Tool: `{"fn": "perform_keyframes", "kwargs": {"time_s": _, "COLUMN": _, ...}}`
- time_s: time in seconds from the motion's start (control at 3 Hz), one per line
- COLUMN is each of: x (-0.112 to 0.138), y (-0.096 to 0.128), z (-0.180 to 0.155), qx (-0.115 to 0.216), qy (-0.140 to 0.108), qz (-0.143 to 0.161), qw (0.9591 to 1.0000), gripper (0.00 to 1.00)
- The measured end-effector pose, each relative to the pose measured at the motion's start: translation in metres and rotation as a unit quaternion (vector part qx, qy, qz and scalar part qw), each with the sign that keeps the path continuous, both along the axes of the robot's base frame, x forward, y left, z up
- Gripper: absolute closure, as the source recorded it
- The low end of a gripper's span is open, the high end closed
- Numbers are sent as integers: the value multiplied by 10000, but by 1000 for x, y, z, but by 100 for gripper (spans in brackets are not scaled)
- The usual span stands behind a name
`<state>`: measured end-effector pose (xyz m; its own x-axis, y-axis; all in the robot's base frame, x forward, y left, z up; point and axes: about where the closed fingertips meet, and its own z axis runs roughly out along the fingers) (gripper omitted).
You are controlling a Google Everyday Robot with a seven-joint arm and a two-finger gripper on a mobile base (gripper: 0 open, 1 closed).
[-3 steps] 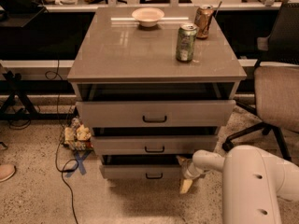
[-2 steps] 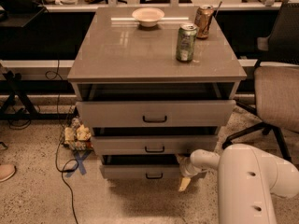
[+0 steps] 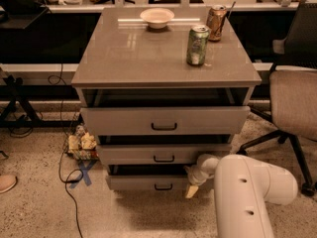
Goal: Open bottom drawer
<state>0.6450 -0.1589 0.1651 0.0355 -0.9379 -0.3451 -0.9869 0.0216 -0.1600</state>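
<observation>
My fingers (image 3: 191, 190) at the right end of the bottom drawer (image 3: 141, 182)

The bottom drawer is the lowest of three in the grey cabinet (image 3: 148, 58) and stands pulled out a little, with a dark gap above its front. My fingers point downward, to the right of its black handle (image 3: 163, 186). Whether they are apart or together, I cannot tell.

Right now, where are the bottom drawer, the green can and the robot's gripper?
bottom drawer (image 3: 133, 182): camera view, on the left half of its grey front.
green can (image 3: 197, 44): camera view, on its side wall, mid-height.
gripper (image 3: 192, 182): camera view, at its tip, by the bottom drawer's right end.
</observation>
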Motion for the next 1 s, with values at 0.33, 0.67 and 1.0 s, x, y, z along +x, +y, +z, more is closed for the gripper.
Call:
{"fn": "perform_keyframes", "kwargs": {"time_s": 0.33, "x": 3, "y": -5, "z": 2, "qx": -17, "qy": 16, "qz": -78, "qw": 10000, "gripper": 42}}
{"fn": "perform_keyframes", "kwargs": {"time_s": 0.67, "x": -8, "y": -14, "z": 6, "qx": -30, "qy": 6, "qz": -202, "qw": 9998, "gripper": 65}}
{"fn": "perform_keyframes", "kwargs": {"time_s": 1.0, "x": -20, "y": -23, "z": 6, "qx": -18, "qy": 74, "qz": -300, "qw": 9995, "gripper": 89}}
